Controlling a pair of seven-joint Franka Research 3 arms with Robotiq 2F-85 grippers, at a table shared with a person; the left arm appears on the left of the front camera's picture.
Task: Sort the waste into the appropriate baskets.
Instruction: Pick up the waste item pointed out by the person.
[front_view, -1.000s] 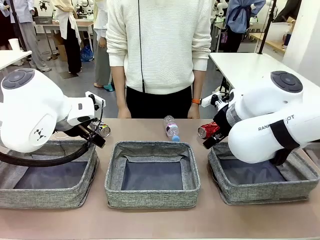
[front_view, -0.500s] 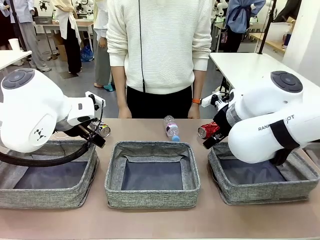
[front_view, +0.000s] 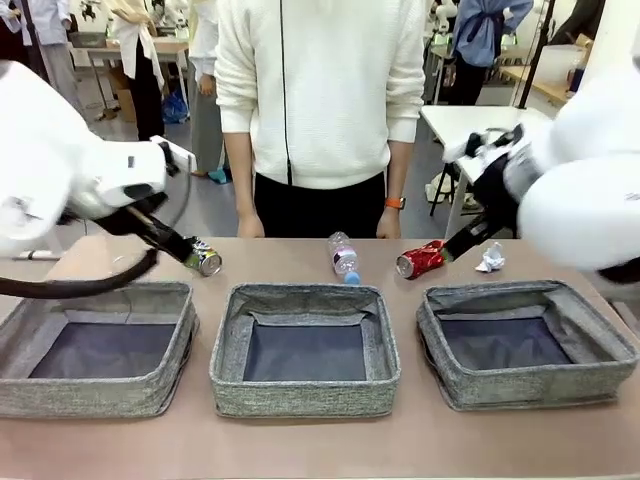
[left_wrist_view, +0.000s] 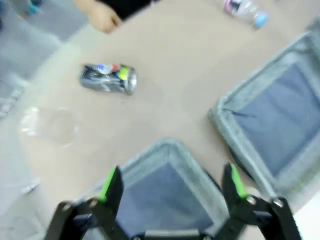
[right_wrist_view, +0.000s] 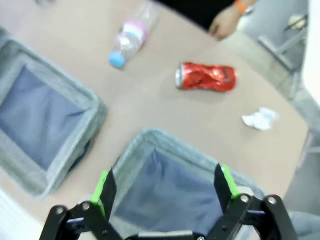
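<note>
Three grey baskets stand in a row: left (front_view: 90, 395), middle (front_view: 300, 395), right (front_view: 530, 385). Behind them on the table lie a dark can (front_view: 206, 261), a blue-capped bottle (front_view: 343, 255), a crushed red can (front_view: 420, 260) and a paper ball (front_view: 490, 258). My left gripper (left_wrist_view: 171, 184) hangs open and empty high over the left basket (left_wrist_view: 170, 147), with the dark can (left_wrist_view: 107, 79) and a clear cup (left_wrist_view: 50, 125) beyond it. My right gripper (right_wrist_view: 165, 185) is open and empty over the right basket (right_wrist_view: 150, 136), short of the red can (right_wrist_view: 205, 77) and paper ball (right_wrist_view: 260, 118).
A person in a white sweater (front_view: 320, 90) stands at the far edge, hands (right_wrist_view: 225, 22) near the table. My left arm (front_view: 60, 190) and right arm (front_view: 580, 170) are raised at the sides. Bare tabletop runs in front of the baskets.
Both arms have lifted up and outward from just above the outer baskets. The paper ball, hidden behind the right arm before, now shows. The waste has not moved.
</note>
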